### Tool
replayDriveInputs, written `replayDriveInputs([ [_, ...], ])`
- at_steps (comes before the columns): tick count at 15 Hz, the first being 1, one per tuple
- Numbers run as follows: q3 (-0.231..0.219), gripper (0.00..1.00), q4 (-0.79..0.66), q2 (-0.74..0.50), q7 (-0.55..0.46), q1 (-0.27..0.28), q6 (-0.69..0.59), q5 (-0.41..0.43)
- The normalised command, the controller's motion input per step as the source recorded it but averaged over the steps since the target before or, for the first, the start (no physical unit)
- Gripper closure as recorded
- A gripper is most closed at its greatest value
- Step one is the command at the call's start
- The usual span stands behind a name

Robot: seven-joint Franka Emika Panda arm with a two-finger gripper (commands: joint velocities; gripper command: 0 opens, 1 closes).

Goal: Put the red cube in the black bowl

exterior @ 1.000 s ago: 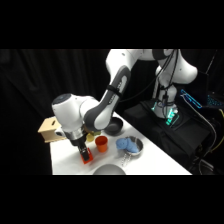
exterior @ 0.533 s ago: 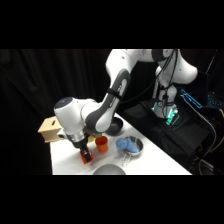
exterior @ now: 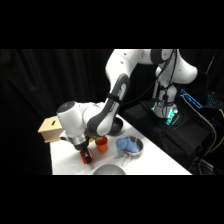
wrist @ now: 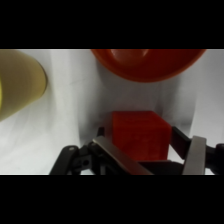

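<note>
Two gripper (wrist: pixel 145 150) fingers bracket the small bright-red cube (wrist: pixel 139 134), seemingly unclenched; closing off-centre could twist it away.

Black curtain (exterior: pixel 45 85) behind white table (exterior: pixel 150 160); green-lit equipment (exterior: pixel 169 114) at right.

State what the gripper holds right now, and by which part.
The red cube sits between the gripper fingers, one at each opposite side face, low over the table; a firm clamp cannot be confirmed.
</note>
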Motion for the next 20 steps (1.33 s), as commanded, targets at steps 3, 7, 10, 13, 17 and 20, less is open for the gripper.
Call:
replayDriveInputs([
  [3,-0.027,0.48,-0.10,-0.07,0.04,0.024,0.20,0.031],
  [7,-0.044,0.70,-0.19,-0.17,0.06,0.054,0.16,0.008],
  [10,-0.052,0.74,-0.30,-0.33,0.09,0.068,0.01,0.011],
  [13,-0.044,0.74,-0.39,-0.52,0.08,0.070,-0.16,0.013],
  [17,-0.062,0.74,-0.36,-0.56,0.09,0.084,-0.29,-0.023],
  [20,-0.055,0.74,-0.30,-0.49,0.08,0.068,-0.27,-0.043],
])
